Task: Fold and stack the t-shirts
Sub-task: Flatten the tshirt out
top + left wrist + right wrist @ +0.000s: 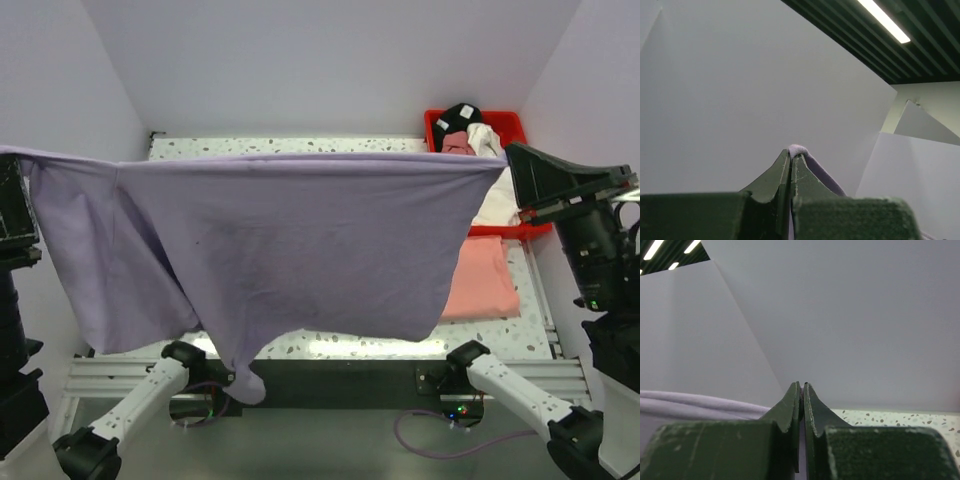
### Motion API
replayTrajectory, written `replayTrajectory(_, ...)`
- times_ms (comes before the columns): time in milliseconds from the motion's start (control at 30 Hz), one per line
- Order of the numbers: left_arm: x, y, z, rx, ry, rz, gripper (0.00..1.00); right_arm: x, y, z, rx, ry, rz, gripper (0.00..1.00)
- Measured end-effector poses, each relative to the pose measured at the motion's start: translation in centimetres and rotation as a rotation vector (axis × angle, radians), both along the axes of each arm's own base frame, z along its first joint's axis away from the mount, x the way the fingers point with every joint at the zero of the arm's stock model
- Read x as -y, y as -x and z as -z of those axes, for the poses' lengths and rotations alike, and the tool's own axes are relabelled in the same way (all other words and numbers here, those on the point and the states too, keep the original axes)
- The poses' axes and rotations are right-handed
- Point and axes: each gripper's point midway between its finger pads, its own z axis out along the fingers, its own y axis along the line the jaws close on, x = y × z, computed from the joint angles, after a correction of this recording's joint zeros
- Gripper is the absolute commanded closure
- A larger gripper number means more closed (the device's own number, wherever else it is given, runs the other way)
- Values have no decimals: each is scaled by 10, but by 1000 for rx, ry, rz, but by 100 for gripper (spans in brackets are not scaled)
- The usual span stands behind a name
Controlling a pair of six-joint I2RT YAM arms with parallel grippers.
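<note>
The lavender shirt (290, 240) hangs spread in the air above the desk (330, 146), stretched along its upper edge between the two arms. The left pincer (791, 156), at 9 o'clock in the top view, is fully closed with a nip of lavender cloth at its tips. The right pincer (802, 386), at 3 o'clock, is likewise closed on the cloth. A salmon-pink shirt (482, 280) lies flat on the desk at 4 o'clock, and the red bin (436, 122) at 1 o'clock holds further shirts (485, 140). Judged step: spreading before laydown. The next move calls for lowering both pincers together under even tension, so the cloth lands flat for folding.
</note>
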Motion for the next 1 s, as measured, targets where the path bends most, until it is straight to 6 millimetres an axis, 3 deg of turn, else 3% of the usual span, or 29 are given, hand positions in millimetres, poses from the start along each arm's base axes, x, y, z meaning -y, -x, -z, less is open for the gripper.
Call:
replayTrajectory(67,-1,-17,2,-29,0,-41,100,-4,-16,4,-28,16,25,100)
replayTrajectory(133,-1,-51,8,-89,6,-106,100,-10,-46,15,-80,44,70,100)
replayTrajectory(233,-3,-126,29,-224,22,-249,100,-21,-107,48,-194,105,174,100)
replayTrajectory(300,2,-198,61,-360,4,-376,96,-31,-157,84,-289,164,245,100)
replayTrajectory(367,10,-277,116,-523,-60,-502,87,-36,-206,128,-391,221,296,100)
replayTrajectory(433,20,-346,181,-676,-151,-579,81,-40,-261,189,-512,280,323,100)
replayTrajectory(467,26,-385,228,-775,-226,-605,58,-40,-288,230,-593,316,333,100)
replayTrajectory(533,30,-443,329,-977,-371,-633,21,-40,-326,301,-725,375,331,84)
replayTrajectory(567,29,-463,382,-1083,-435,-639,0,-40,-341,340,-795,403,326,60)
replayTrajectory(667,19,-482,511,-1361,-595,-649,0,-42,-374,444,-990,494,302,23)
replayTrajectory(700,14,-477,545,-1446,-647,-648,0,-43,-380,464,-1025,517,290,3)
replayTrajectory(733,11,-474,556,-1478,-664,-650,0,-46,-386,487,-1065,536,275,3)
replayTrajectory(800,8,-467,567,-1525,-692,-649,0,-51,-387,508,-1107,563,241,1)
replayTrajectory(867,8,-468,548,-1488,-665,-651,0,-55,-383,511,-1123,567,215,1)
replayTrajectory(1000,10,-457,501,-1400,-575,-640,0,-62,-379,471,-1054,533,186,1)
